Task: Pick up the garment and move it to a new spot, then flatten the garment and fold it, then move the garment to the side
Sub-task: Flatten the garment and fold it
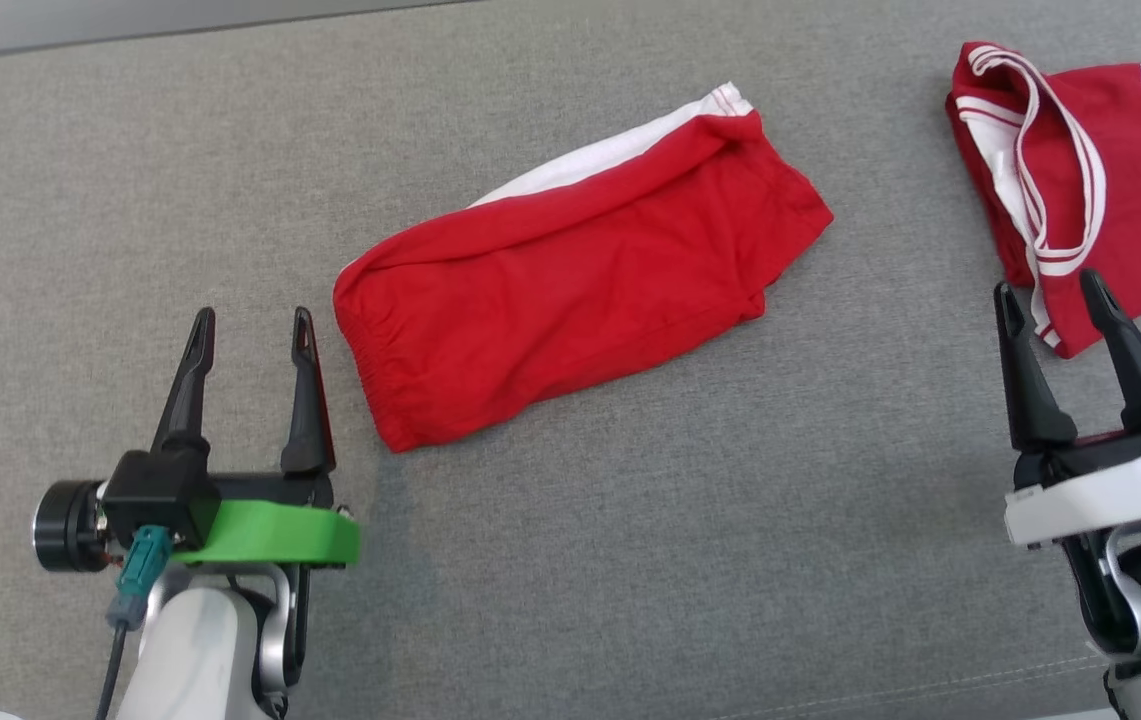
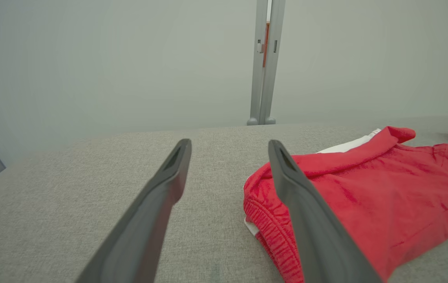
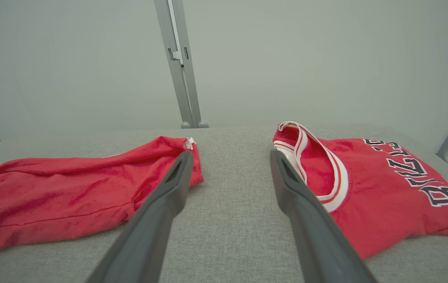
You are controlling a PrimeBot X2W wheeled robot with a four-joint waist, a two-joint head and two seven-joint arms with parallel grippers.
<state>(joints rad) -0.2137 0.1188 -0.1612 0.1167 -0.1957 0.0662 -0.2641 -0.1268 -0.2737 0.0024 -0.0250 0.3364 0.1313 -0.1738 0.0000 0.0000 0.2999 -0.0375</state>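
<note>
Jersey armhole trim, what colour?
White with a red stripe; right wrist view shows the trim best.

I had open grey surface (image 1: 570, 560) from five to nine o'clock; shorts (image 1: 580, 290) sat mid-view, jersey (image 1: 1130, 170) blocked two o'clock, a bare lane between.

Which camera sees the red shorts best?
The head view: the red shorts lie whole, seen from above. The left wrist view shows their waistband end, partly behind the left tool. The right wrist view shows them side-on, partly cropped.
</note>
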